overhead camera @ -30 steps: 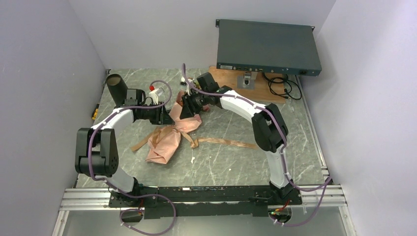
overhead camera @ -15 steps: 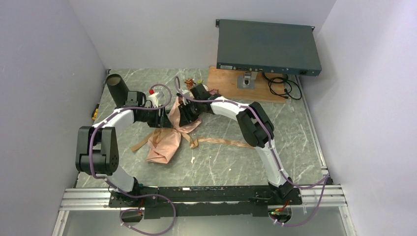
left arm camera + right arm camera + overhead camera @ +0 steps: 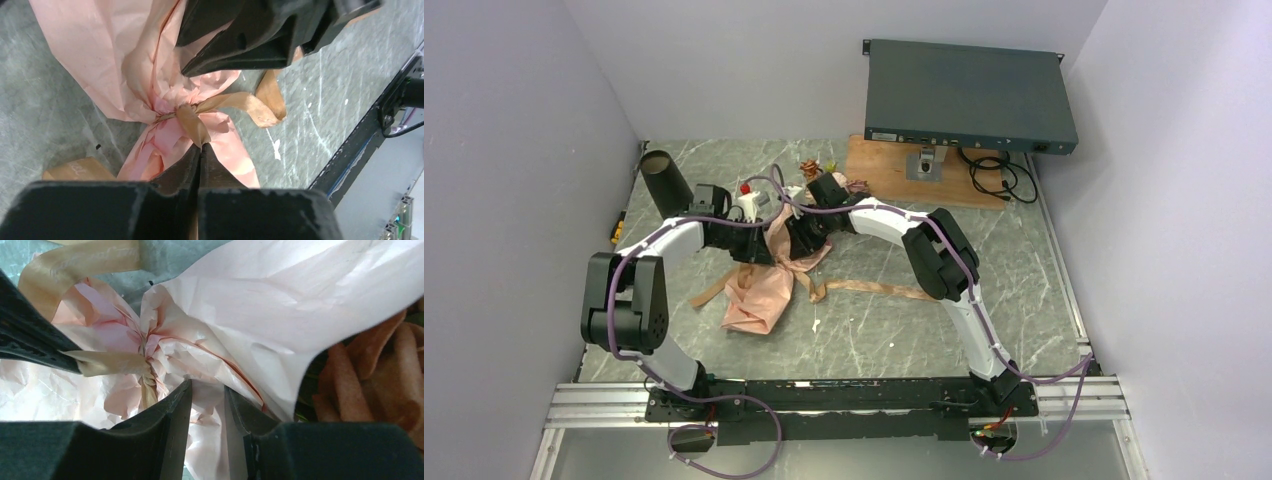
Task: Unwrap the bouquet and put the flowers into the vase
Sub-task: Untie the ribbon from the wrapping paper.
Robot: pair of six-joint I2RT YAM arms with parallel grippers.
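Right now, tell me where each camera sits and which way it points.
Top external: above, behind the bases, looking down on the table; left arm and right arm whole.
Left wrist: on the left arm, facing the ribbon knot; left gripper fingers at bottom.
Right wrist: on the right arm, facing the pink paper; right gripper fingers at bottom.
Shared: both wrist views show the knot and the other arm's gripper.

Grey marbled counter: bouquet is laid left of centre, its ribbon trailed out to the right. A black vase is stood at the far-left corner. A wooden board is set at the far edge, with a black cable coiled on it.
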